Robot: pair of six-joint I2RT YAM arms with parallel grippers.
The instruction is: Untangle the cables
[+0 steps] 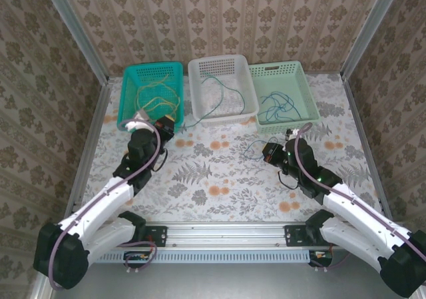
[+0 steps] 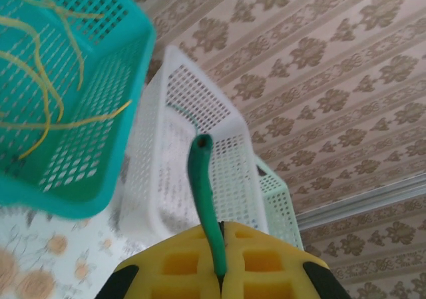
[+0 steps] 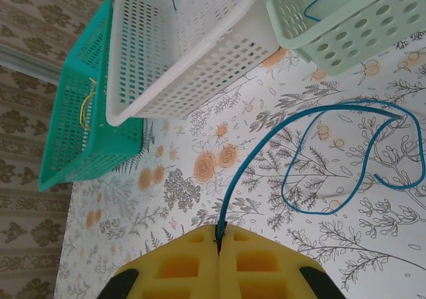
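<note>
Left pincer (image 2: 221,262): yellow pads pressed together on the dark green cable (image 2: 203,186). A stub with a cut end stands up from the pads.
- Top view: this pincer sits just in front of the teal basket (image 1: 130,89). The green strand runs from it over the front rim of the white basket (image 1: 200,69) and loops inside.
- Yellow cables (image 1: 156,99) lie coiled in the teal basket.

Right pincer (image 3: 218,238): pads pressed together on a blue cable (image 3: 299,116). The cable arcs out over the flowered counter (image 1: 219,179) and curls back in an open loop near the pale green basket (image 1: 303,89). More blue strands lie inside that basket. Cannot tell whether they join the held one.

Risks, as I judge them:
- The green cable is gripped near its end. A pull against any drag could slide it out of the pads.
- The strand crosses the white basket's rim and lattice. A snag there would drag or tip the light basket into its neighbours.
- Lifting the blue cable quickly could tighten its loop on itself.
- The loop could also catch the pale green basket's wall and tug the strands inside it.
- The two arms could cross if both cables head for the middle.
</note>
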